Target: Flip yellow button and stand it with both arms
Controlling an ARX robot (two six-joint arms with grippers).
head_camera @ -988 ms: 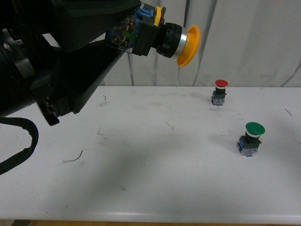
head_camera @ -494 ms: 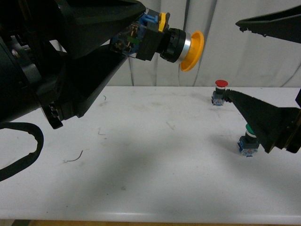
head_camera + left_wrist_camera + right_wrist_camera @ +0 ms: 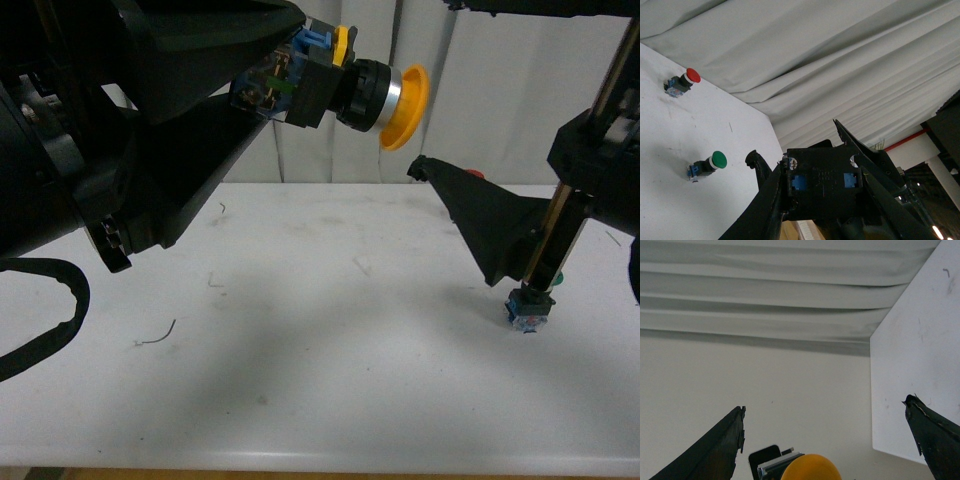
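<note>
Surface: white bench (image 3: 300, 380), matte, with faint scuffs and a thin curled strand (image 3: 155, 338) lying towards its left side.
Room: pale grey pleated curtain (image 3: 500, 100) hangs behind the bench's far edge.
Yellow button (image 3: 350, 85): held in the air above the far left part of the bench, lying roughly sideways, cap pointing towards the right arm and tilted slightly down.
Left gripper (image 3: 285, 80): clenched on the button's blue-black contact block. The collar and cap stick out free beyond the fingers.
Left arm: bulky, fills the left of the front view, raised and reaching inwards. A black cable (image 3: 50, 310) loops below it.
Right gripper (image 3: 432, 88): spread wide, grasping nothing. One finger (image 3: 480, 220) hangs high over the bench; the other runs along the top of the front view.
Right wrist view: the yellow cap shows between the two fingers, touching neither.
Green button (image 3: 527, 310): upright on the bench at right, partly hidden behind the right arm.
Red button (image 3: 681, 83): upright on the bench farther back, apart from the green one.
</note>
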